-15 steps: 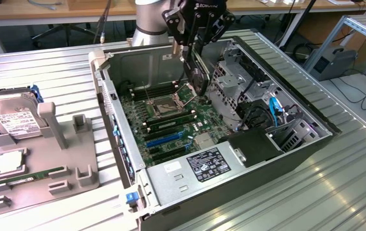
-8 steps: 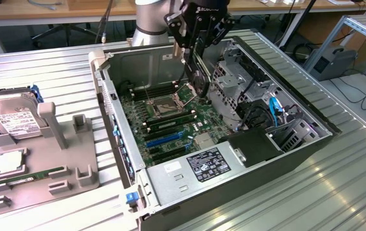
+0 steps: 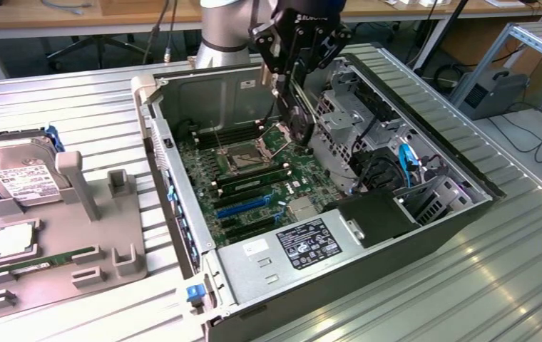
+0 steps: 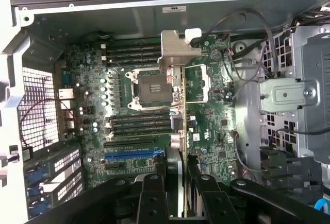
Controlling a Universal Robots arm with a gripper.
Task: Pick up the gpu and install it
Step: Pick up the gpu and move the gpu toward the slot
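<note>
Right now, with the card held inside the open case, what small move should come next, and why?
Probably a short sideways shift across the motherboard toward the blue slot, without descending. The fingers grip the gpu edge-on, and it hangs over the CPU socket area with its metal bracket beyond the socket, so it does not seem lined up with an expansion slot yet.

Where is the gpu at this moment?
In the exterior view's upper middle, the gpu sits edge-on in the gripper inside the computer case, above the motherboard beside the CPU socket.
</note>
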